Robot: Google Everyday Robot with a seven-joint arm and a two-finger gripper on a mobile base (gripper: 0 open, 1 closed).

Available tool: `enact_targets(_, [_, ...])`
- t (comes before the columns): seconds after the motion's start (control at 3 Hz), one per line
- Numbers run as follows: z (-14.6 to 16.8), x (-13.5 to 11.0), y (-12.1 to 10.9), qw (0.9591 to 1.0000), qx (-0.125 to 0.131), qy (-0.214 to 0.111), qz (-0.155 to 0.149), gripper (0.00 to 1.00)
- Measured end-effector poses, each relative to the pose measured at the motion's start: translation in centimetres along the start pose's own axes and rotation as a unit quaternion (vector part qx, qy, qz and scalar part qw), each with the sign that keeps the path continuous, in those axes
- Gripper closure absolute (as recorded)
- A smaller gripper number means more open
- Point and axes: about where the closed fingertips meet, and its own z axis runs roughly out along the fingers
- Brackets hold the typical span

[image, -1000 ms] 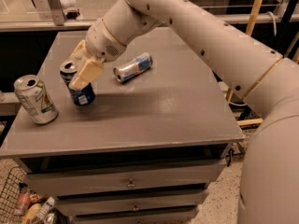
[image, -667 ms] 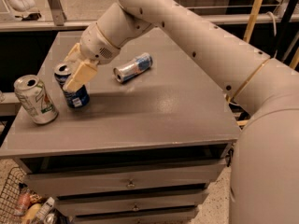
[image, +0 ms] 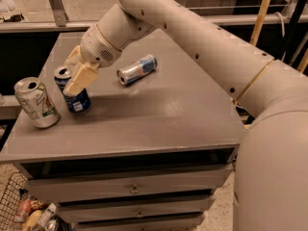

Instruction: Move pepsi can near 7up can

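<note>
The pepsi can (image: 77, 102), dark blue with a silver top, stands slightly tilted near the left edge of the grey table (image: 159, 114). My gripper (image: 72, 78) comes down from the upper right and is starting to open around the pepsi can, with one cream finger (image: 79, 78) across its front and the other behind it. The 7up can (image: 36, 103), pale silvery with green and red marks, stands upright just left of the pepsi can, a small gap between them.
A slimmer silver-and-blue can (image: 137, 69) lies on its side in the middle back of the table. My arm (image: 202, 42) crosses over the table's right half. Drawers (image: 134, 189) sit below the top; a wire basket (image: 19, 211) with packets is at the lower left.
My gripper has carried the pepsi can to the left, closer to the 7up can. The 7up can and the lying can have not moved.
</note>
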Motion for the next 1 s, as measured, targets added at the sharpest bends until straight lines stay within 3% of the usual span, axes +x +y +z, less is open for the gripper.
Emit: enact_targets(1.0, [0.76, -0.19, 0.17, 1.0000, -0.007, -0.001, -0.002, 0.04])
